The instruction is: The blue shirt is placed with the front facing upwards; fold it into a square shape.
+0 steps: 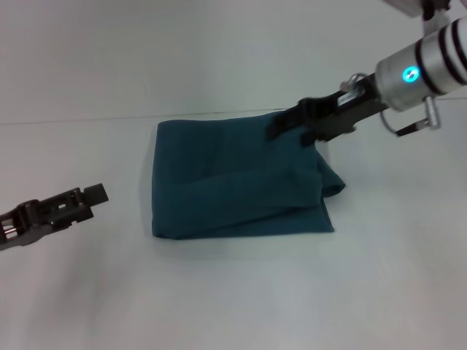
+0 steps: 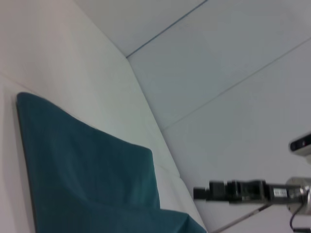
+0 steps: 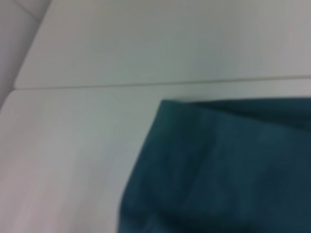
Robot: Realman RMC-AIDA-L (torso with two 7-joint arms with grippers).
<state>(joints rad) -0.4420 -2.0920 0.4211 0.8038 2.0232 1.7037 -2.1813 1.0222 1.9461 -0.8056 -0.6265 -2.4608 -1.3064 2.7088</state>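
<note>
The blue shirt (image 1: 233,182) lies folded into a rough rectangle in the middle of the white table; no print or collar shows. Its near right corner bulges out in loose folds. My right gripper (image 1: 273,130) hangs over the shirt's far right corner, well above the cloth, and does not touch it. The left wrist view shows that same right gripper (image 2: 196,193) from the side, well above the shirt (image 2: 87,170). The right wrist view shows part of the shirt in its lower right. My left gripper (image 1: 98,192) hovers left of the shirt, apart from it.
The white table (image 1: 219,292) has a seam just behind the shirt, with more tabletop beyond it. Bare tabletop lies in front of the shirt and on both sides.
</note>
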